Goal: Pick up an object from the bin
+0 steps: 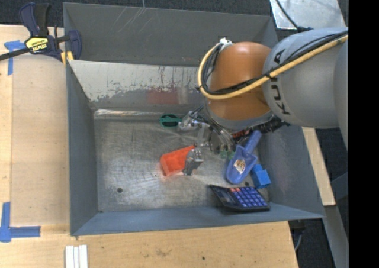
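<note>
Camera view. Bin [82, 142]: grey metal, scuffed floor. Orange-red wedge-shaped thing [173, 162]: mid-floor, long axis rising slightly rightward, right end at the tool [192, 164], whose state cannot be told. Right of it: blue plastic scoop [241, 160], dark calculator [240, 197].

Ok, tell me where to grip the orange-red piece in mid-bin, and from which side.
Probably take the orange-red piece across its short width near the middle, coming straight down from above. It lies on open bin floor, with room along both long sides.
</note>
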